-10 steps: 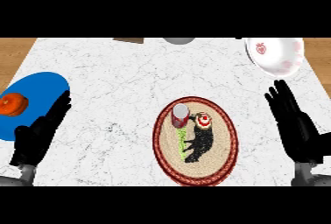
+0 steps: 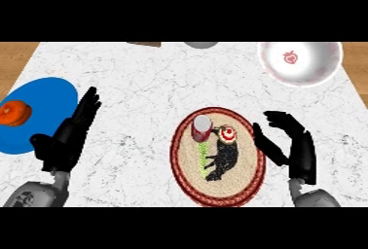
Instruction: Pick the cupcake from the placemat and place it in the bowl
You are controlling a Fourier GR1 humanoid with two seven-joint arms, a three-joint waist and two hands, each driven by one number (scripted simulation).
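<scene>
The cupcake [image 2: 202,128], red-and-white topped with a pale tan base, stands on the upper part of a round woven placemat [image 2: 219,155] with a black animal design. A white bowl [image 2: 299,62] with a red strawberry mark sits at the far right of the counter. My right hand [image 2: 287,143] is just right of the placemat, fingers bent inward at the tips toward the cupcake, holding nothing and not touching it. My left hand [image 2: 68,136] rests open at the left, fingers up.
A blue plate [image 2: 43,102] at the left edge carries an orange-red fruit [image 2: 13,113]. A grey round object [image 2: 201,44] and a brown item [image 2: 146,44] show at the counter's far edge. Wooden floor lies beyond both counter sides.
My right hand has moved left and down toward the placemat, and its fingers have begun to bend inward. The left hand has shifted a little up and right; the cupcake stays as before.
</scene>
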